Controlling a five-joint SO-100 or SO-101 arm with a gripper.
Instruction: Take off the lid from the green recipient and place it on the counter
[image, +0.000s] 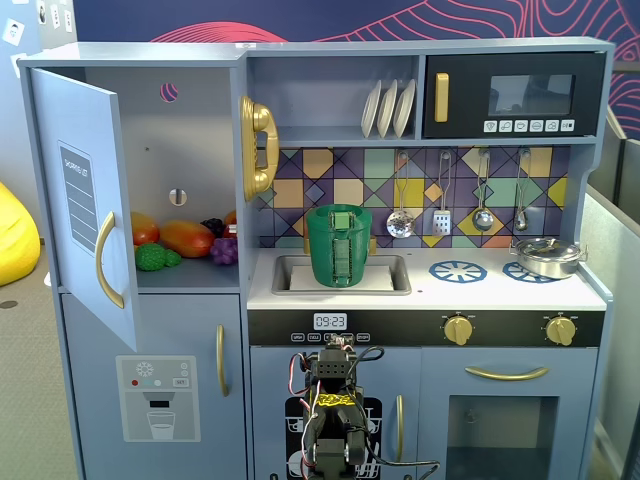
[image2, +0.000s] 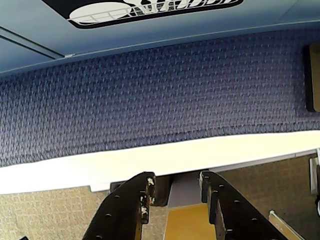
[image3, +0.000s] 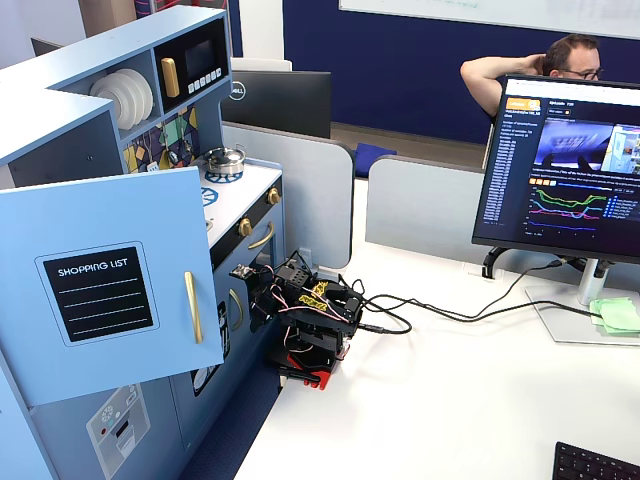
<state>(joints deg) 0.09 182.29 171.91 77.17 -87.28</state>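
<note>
The green recipient (image: 340, 250) stands upright in the recessed sink of the white counter (image: 440, 291), handle strip facing the camera. The lid (image: 341, 211) sits closed on top of it, its square knob at the centre. My arm (image: 334, 415) is folded low in front of the kitchen's lower doors, far below the pot; it also shows in a fixed view (image3: 305, 315) on the white table. In the wrist view my gripper (image2: 176, 181) is open and empty, looking down at blue carpet and the table edge. The pot is hidden behind the open door in the side fixed view.
A silver pan (image: 548, 256) sits on the right burner ring. The fridge door (image: 85, 200) stands open at the left, with toy fruit (image: 180, 240) inside. Utensils hang on the back wall above the counter. A monitor (image3: 565, 170) and cables lie on the table.
</note>
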